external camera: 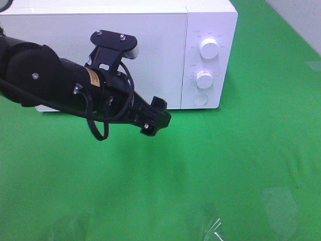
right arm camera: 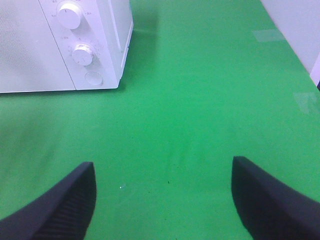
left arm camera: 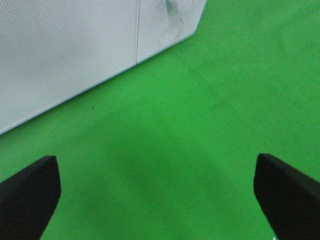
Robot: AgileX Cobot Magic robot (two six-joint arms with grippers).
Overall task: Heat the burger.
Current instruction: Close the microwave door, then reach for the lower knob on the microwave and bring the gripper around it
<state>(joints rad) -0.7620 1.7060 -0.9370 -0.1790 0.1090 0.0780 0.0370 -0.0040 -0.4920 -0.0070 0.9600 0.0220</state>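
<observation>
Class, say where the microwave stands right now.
In the high view the microwave stands at the back of the green cloth, left of centre, with the left arm in front of its door.

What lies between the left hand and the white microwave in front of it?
Only bare green cloth lies between the left hand and the microwave. The left wrist view shows this stretch plainly.

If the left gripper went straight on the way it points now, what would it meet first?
Most likely the green cloth in front of the microwave; the left gripper tilts downward, though depth is unclear.
</observation>
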